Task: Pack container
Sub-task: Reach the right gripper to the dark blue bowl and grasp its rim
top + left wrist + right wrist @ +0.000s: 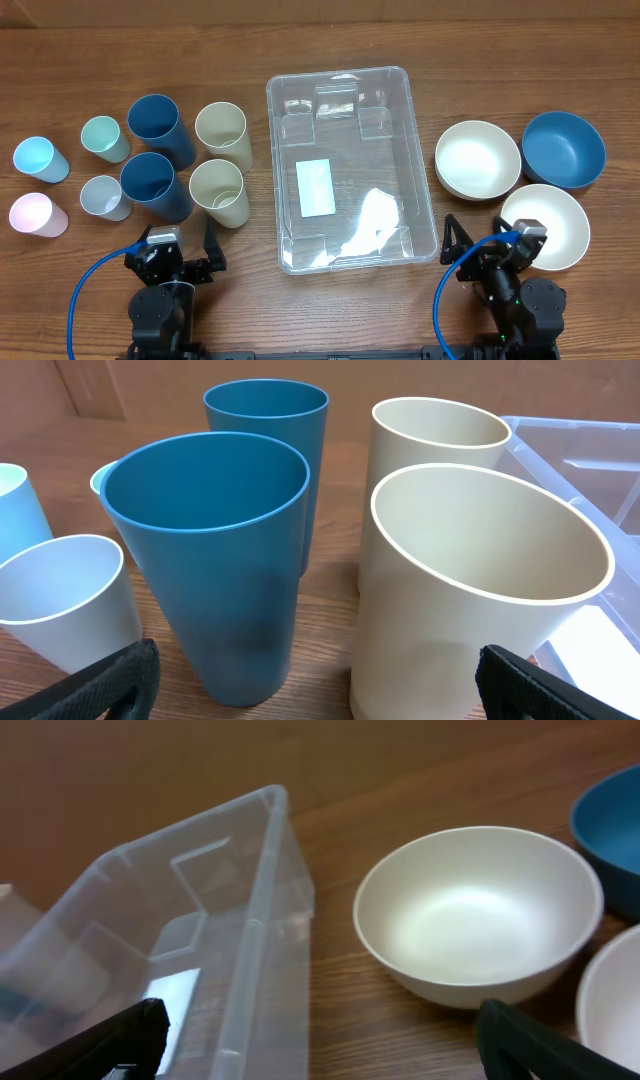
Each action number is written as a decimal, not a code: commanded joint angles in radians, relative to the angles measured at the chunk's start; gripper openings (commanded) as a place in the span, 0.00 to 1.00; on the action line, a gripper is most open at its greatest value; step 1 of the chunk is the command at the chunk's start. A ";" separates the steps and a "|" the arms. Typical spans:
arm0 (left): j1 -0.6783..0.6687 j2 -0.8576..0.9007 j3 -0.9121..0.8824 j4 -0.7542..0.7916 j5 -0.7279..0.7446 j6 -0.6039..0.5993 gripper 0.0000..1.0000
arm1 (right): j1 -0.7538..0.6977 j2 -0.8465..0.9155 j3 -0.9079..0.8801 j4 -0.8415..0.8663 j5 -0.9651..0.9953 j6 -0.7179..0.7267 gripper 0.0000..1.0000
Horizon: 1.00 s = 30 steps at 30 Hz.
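Observation:
The clear plastic container [276, 170] stands empty mid-table, with a white label [315, 187] on its bottom. Its corner also shows in the right wrist view [262, 910]. My left gripper [178, 255] is open and empty near the front edge. In the left wrist view [320, 685] its fingers face a dark blue cup [215, 550] and a cream cup [470, 590]. My right gripper [490, 250] is open and empty at the container's front right. In the right wrist view [325, 1035] it faces the container's wall and a white bowl [475, 915].
Left of the container stand two dark blue cups [160, 130], two cream cups [222, 135] and several small pastel cups [40, 158]. On the right are two white bowls [477, 160] and a blue bowl [563, 148].

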 commanded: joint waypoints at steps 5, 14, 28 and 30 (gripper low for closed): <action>-0.003 -0.012 -0.010 0.004 0.015 0.011 1.00 | -0.003 0.052 0.157 0.021 0.088 0.110 1.00; -0.003 -0.012 -0.010 0.004 0.015 0.011 1.00 | -0.010 0.788 0.805 -0.195 0.336 0.145 1.00; -0.003 -0.012 -0.010 0.004 0.015 0.011 1.00 | -0.563 1.590 1.256 -0.293 0.023 0.126 1.00; -0.003 -0.012 -0.010 0.004 0.015 0.011 1.00 | -0.628 1.628 1.256 -0.277 0.014 0.126 1.00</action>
